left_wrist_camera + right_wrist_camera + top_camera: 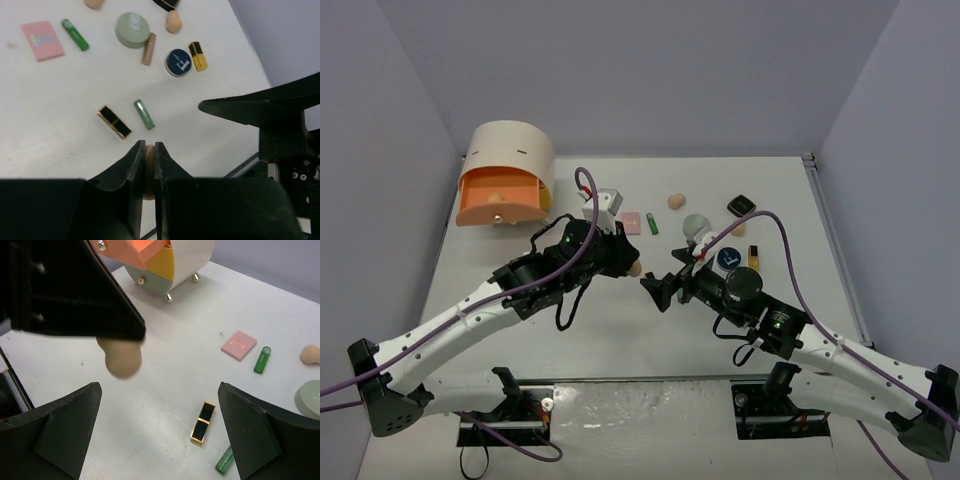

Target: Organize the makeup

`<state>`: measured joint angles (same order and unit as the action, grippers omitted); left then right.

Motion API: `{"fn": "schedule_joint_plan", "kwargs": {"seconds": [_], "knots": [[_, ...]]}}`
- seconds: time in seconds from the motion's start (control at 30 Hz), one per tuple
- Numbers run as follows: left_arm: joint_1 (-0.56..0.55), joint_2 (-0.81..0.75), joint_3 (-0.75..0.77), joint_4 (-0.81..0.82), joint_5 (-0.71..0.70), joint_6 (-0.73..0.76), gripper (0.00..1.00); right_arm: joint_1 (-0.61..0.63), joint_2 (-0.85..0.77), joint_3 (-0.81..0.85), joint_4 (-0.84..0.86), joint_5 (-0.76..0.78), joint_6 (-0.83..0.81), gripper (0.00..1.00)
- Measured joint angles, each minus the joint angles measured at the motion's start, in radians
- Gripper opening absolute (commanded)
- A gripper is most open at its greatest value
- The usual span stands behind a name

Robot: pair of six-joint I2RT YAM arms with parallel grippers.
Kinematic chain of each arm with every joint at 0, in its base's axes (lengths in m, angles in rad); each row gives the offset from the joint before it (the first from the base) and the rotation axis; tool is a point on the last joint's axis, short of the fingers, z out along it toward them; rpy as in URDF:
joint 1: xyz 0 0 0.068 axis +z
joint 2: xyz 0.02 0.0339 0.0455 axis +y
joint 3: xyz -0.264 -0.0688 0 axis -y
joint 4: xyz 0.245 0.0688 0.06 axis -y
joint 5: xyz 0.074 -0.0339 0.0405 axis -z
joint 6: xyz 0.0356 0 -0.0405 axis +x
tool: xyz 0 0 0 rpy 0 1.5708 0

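Above the table [620,340], the left tool [149,145] is pinching a peach sponge [122,359], likely soft and light, by its upper end, while the right tool [159,390] is hanging spread wide.

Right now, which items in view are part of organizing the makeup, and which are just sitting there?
Job: peach sponge in the left fingers; two loose sponges; pink compact; sage compact; blue compact; black compact; two green tubes; two gold-black tubes; tan tube.

Also the job: cream drawer box, its orange drawer open. Just there: none.
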<state>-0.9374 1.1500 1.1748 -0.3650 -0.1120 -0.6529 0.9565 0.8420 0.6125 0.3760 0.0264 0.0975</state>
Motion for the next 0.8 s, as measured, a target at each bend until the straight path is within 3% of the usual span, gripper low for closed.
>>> {"fn": "schedule_joint_plan", "kwargs": {"seconds": [0.17, 0.43, 0.8], "knots": [[0.087, -0.003, 0.144, -0.071, -0.104, 0.124, 0.00, 0.000, -0.056, 0.000, -0.061, 0.045, 0.002, 1.00], [0.538, 0.011, 0.235, -0.067, -0.077, 0.243, 0.00, 0.000, -0.196, 0.000, -0.123, 0.146, 0.003, 1.00], [0.869, 0.225, 0.312, -0.011, 0.054, 0.278, 0.00, 0.000, -0.260, -0.008, -0.214, 0.222, 0.005, 1.00]]}}
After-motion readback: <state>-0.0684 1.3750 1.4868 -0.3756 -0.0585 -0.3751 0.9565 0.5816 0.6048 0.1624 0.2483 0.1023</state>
